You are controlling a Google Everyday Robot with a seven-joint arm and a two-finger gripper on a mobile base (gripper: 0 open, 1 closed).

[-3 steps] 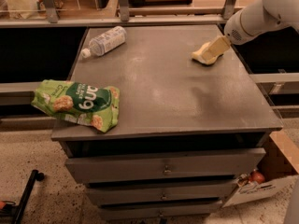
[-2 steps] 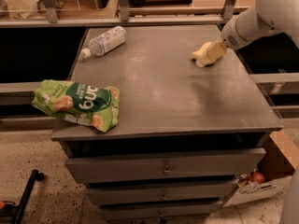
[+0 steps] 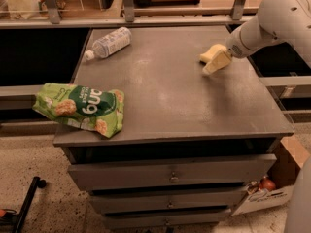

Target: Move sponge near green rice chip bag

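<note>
The sponge (image 3: 209,53) is a small pale-yellow block at the back right of the grey tabletop (image 3: 170,101). My gripper (image 3: 216,63) comes in from the right on the white arm and sits right against the sponge, partly covering its near side. It does not yet hold the sponge. The green rice chip bag (image 3: 80,108) lies crinkled at the front left corner of the table, overhanging the left edge, far from the sponge and the gripper.
A clear plastic bottle (image 3: 108,42) lies on its side at the back left of the table. Drawers (image 3: 170,176) are below the top. A cardboard box (image 3: 272,193) stands on the floor at the right. A railing (image 3: 146,13) runs behind the table.
The gripper has shifted slightly left and toward the front of the table. The bag and the bottle have not moved.
</note>
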